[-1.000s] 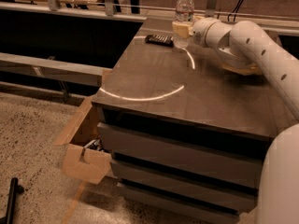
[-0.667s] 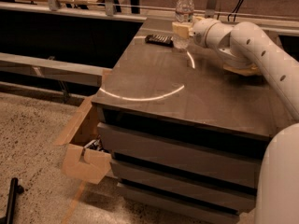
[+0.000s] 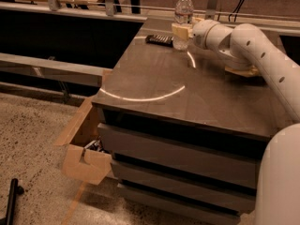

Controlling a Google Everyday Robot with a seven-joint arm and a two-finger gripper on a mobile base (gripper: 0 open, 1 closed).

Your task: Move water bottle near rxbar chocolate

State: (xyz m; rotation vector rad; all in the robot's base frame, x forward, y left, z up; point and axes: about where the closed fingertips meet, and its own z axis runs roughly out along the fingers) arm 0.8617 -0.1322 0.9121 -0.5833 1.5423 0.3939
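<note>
Dark brown tabletop point(image 3: 187, 107) on a cabinet with 3 drawer fronts point(image 3: 178, 158) below it; speckled floor point(image 3: 37, 139) to the left. A thin bright arc of light point(image 3: 145, 98) curves across the middle of the top. Open cardboard box point(image 3: 86, 161) sits on the floor against the cabinet's left lower corner; its contents are too dark to identify. 1 black rod-like object point(image 3: 11, 203) lies on the floor at the bottom left. Water bottle point(image 3: 183, 11) stands upright at the far edge of the tabletop, white cap on top, base apparently on the surface. White arm point(image 3: 255, 48) reaches in from the right across the far side of the top. Gripper point(image 3: 181, 31) is at the bottle's mid-height, its tan fingers point(image 3: 178, 30) open around the body of the water bottle, not pinching it; cap and shoulder show above the gripper, the lower ribbed part below. Rxbar chocolate point(image 3: 159, 40) lies flat on the tabletop just beside the bottle, to its left in the camera view, long side roughly parallel to the far edge. Whether bar and bottle touch, I cannot tell. 1 crinkled yellow snack bag point(image 3: 241, 71) lies on the tabletop to the right, partly hidden under the arm, well apart from the bar.
</note>
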